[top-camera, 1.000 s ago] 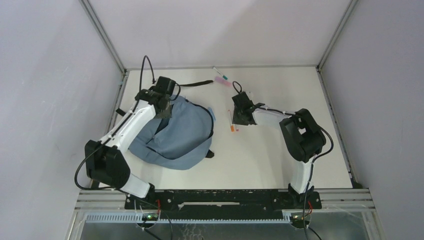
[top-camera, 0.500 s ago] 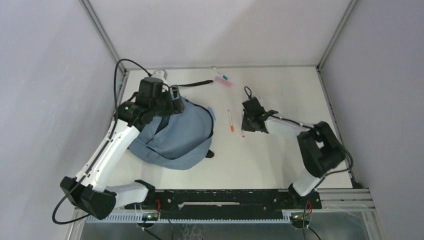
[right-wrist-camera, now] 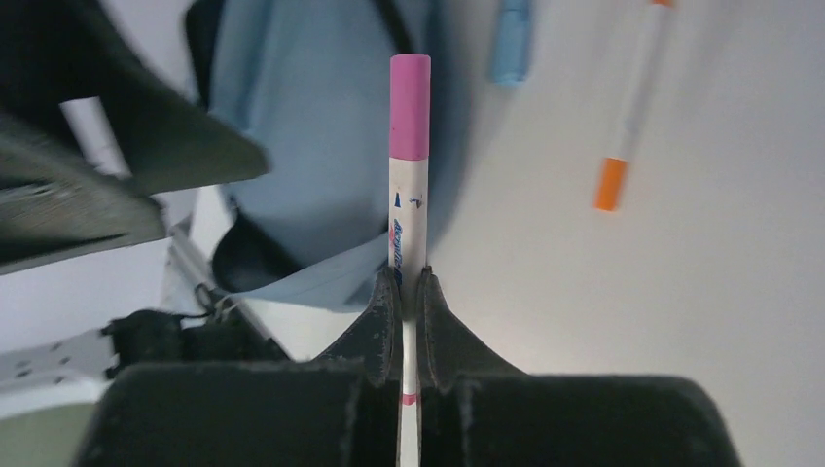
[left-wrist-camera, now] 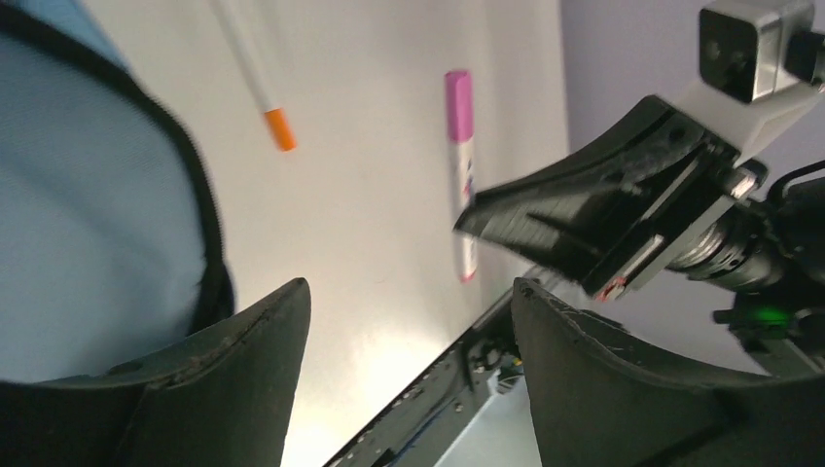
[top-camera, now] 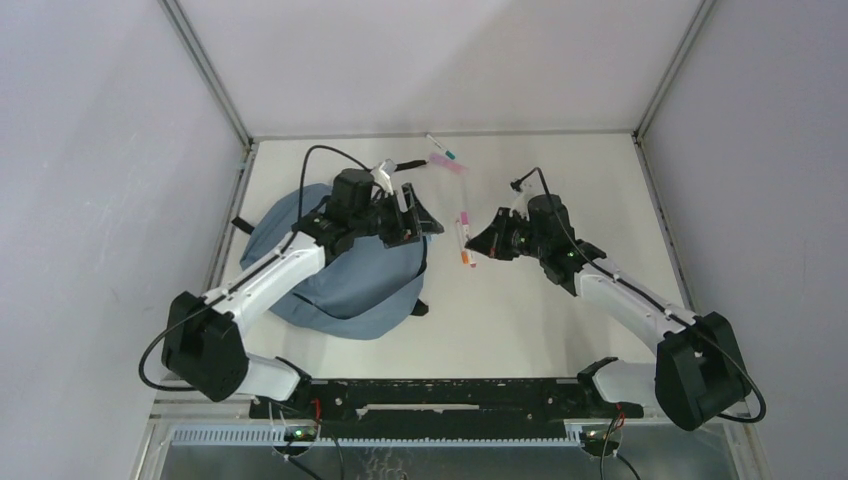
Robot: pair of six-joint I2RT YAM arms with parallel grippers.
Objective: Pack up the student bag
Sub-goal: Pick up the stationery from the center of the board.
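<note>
Right wrist: pink marker (right-wrist-camera: 409, 195) half inside right tool (right-wrist-camera: 409, 282)

The only lettering in view is a line of small blue print along the white barrel of the pink-capped marker (right-wrist-camera: 409, 219), which is clamped in the right pincer (right-wrist-camera: 409, 284). It is too blurred to read in either wrist view.
</note>
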